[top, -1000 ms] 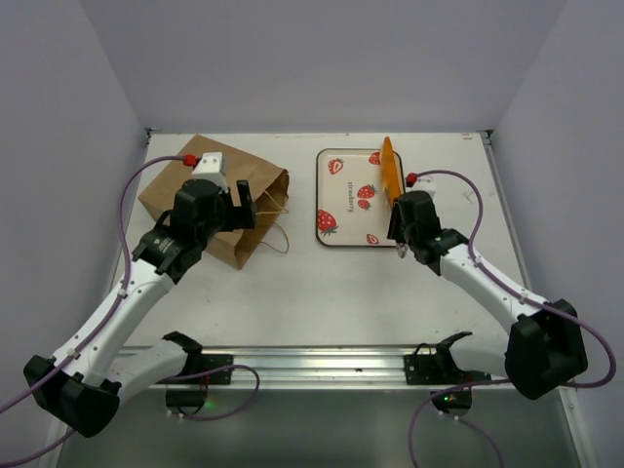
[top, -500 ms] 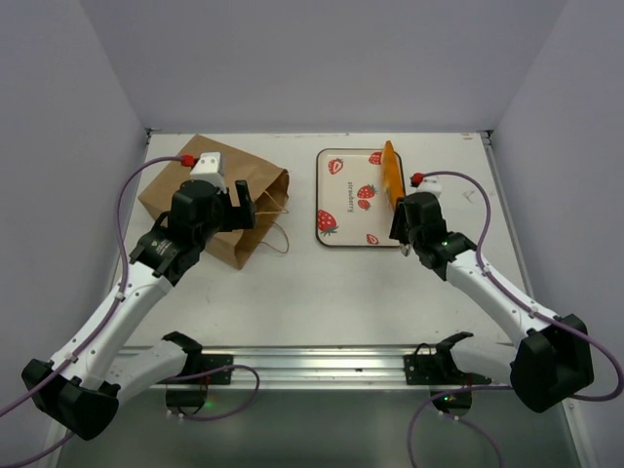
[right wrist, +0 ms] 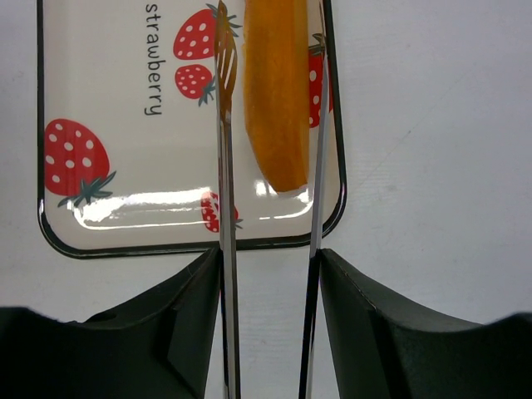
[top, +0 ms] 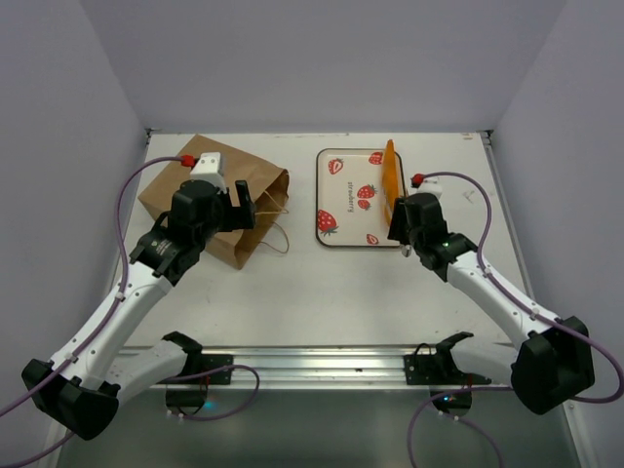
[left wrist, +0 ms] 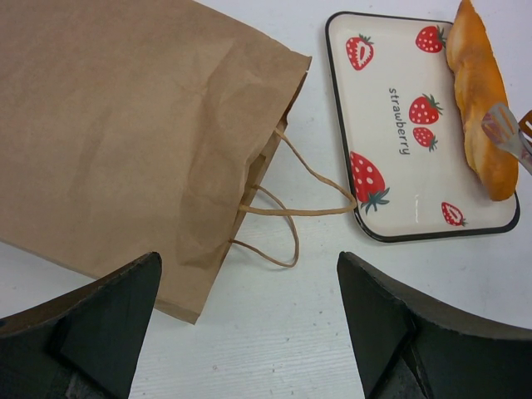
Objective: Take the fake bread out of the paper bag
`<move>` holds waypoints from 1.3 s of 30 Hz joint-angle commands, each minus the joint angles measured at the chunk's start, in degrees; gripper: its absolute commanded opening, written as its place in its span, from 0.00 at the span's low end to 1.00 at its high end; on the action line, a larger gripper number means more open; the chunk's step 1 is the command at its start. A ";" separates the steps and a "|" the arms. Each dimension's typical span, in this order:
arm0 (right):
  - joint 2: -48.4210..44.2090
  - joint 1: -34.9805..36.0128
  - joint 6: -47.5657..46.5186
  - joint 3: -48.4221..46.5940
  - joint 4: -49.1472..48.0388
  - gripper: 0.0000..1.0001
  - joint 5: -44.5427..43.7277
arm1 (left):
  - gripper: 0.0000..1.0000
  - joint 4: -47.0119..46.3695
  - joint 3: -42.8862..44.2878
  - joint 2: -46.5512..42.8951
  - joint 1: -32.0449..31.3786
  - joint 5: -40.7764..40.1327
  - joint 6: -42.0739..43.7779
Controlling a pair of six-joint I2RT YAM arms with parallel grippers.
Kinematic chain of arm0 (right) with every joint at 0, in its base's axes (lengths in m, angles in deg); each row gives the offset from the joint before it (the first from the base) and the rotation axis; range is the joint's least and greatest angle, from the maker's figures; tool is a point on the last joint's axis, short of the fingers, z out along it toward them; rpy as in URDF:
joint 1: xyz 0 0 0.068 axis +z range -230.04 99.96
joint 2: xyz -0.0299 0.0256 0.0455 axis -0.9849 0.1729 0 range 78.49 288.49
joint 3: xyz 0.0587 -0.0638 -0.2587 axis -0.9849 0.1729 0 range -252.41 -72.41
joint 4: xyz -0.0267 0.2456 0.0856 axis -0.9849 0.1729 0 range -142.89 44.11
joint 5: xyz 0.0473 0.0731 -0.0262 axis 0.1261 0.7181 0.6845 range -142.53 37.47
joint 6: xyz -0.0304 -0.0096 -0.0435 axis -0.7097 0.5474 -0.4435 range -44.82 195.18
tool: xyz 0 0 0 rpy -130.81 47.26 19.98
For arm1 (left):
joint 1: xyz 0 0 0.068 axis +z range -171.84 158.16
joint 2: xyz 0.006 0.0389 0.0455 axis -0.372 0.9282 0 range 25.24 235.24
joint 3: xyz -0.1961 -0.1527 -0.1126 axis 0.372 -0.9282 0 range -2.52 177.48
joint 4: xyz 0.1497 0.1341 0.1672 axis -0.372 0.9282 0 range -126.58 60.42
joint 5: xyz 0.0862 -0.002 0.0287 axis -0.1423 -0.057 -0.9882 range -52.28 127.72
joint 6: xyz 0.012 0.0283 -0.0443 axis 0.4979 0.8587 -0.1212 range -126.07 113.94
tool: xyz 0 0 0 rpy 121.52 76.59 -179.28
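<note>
As seen from the right wrist, my right fingers (right wrist: 191, 332) are clamped on the handles of the metal tongs (right wrist: 224, 166), whose two blades run forward from between them. The blades straddle the fake bread (right wrist: 278, 100), one long orange loaf, with a narrow gap showing on each side, so I judge that the loaf is no longer pinched. It lies along the right side of the strawberry tray (right wrist: 91, 91), its near end just inside the rim.

Step in hand, by my judgement: setting this loaf down. To do it well, I should let the blades spread evenly. I should then draw them straight back along the loaf or lift them clear, so that neither blade drags it over the rim onto the counter (right wrist: 416, 166).

Further left, my left fingers (left wrist: 83, 324) stand wide apart and grasp nothing. They hover over the paper bag (left wrist: 108, 125), which lies flat on its side, mouth and loop handles (left wrist: 299, 212) turned toward the tray. Whether more bread remains inside, I cannot tell.
</note>
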 commanded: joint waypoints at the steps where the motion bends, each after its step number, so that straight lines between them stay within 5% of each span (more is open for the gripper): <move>1: -2.36 -0.15 0.20 -0.16 -0.83 0.54 -1.02 | 0.91 -0.10 0.41 -0.85 0.29 0.34 1.14; 18: -6.49 -0.24 -0.07 -2.54 3.48 0.52 1.70 | 1.00 1.75 0.24 -2.17 0.29 -0.02 0.88; 32: -8.78 -0.06 0.11 -3.33 4.62 0.52 11.10 | 1.00 -3.52 -5.56 -3.84 0.29 8.60 -0.01; 39: -8.52 -0.15 0.11 -4.99 5.24 0.52 14.80 | 1.00 0.33 -0.66 -0.68 0.20 2.21 4.22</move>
